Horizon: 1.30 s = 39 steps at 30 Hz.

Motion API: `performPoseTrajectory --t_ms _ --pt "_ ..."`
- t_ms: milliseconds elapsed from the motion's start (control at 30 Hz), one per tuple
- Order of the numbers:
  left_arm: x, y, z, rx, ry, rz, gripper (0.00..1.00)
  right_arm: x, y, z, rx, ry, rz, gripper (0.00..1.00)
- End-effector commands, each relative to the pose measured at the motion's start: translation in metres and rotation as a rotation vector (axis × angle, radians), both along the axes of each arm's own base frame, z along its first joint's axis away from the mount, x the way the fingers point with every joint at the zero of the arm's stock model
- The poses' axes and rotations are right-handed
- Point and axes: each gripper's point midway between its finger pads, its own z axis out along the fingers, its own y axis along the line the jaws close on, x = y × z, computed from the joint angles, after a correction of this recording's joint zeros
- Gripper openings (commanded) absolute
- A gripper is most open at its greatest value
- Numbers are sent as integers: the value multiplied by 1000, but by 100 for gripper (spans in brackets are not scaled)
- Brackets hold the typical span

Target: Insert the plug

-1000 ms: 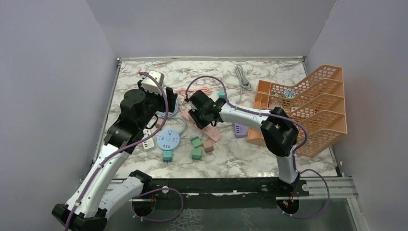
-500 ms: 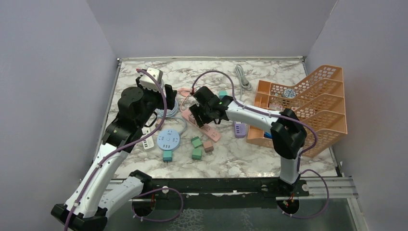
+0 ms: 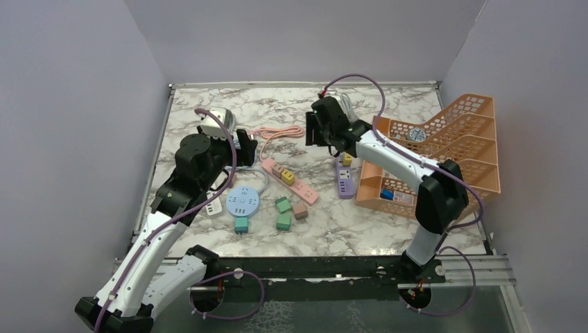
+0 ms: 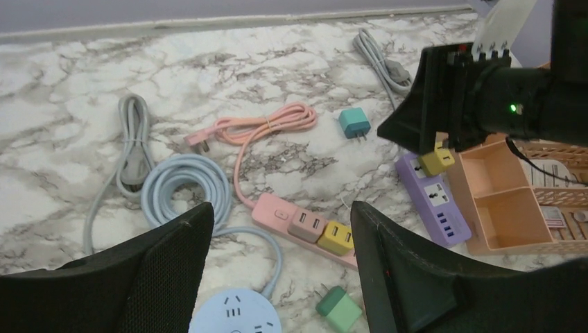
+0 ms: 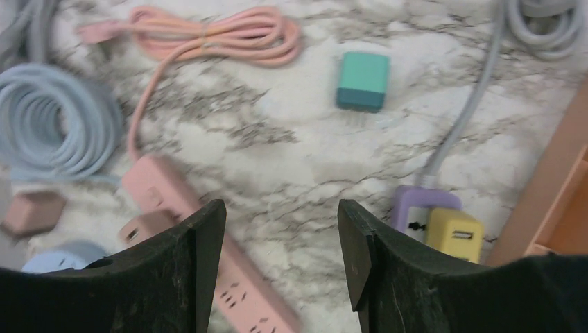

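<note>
Marble table | left hand, right hand both spread, empty; pink strip blurred

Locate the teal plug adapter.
In the left wrist view, the teal plug adapter lies on the marble just right of the coiled pink cord, beyond the purple power strip.

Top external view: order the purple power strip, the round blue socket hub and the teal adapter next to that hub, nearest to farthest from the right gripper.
From the right gripper:
1. purple power strip, just to its right, on the near side.
2. round blue socket hub, off to the left, by the left arm.
3. teal adapter, beyond the hub, toward the near edge.
</note>
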Motion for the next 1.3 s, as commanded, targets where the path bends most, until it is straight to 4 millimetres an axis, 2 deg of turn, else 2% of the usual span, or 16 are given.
performPoseTrajectory --t_ms 0,100,233,333,467,700,867,1067,1167,1267 --pt "-7 -4 -24 -122 92 32 75 47 -35 -34 -43 25 -224 62" --pt "-11 -8 -38 -182 135 34 77 71 -40 -53 -90 33 -240 65" --pt "-13 -11 -46 -223 163 39 78 97 -50 -77 -146 45 -286 66" --pt "-12 -11 -46 -221 170 45 78 110 -57 -94 -165 74 -307 66" --pt "-4 -7 -45 -209 168 82 78 121 -57 -103 -165 79 -284 66" --pt "5 -12 -48 -212 185 86 78 121 -56 -131 -212 124 -222 63" --pt "5 -13 -47 -211 183 83 78 121 -40 -139 -184 157 -140 62" --pt "2 -12 -49 -210 184 80 78 122 -38 -142 -176 165 -129 62" --pt "0 -10 -49 -214 178 83 78 122 -34 -144 -159 172 -113 56" --pt "-2 -8 -49 -215 177 88 78 121 -26 -143 -124 180 -89 44"
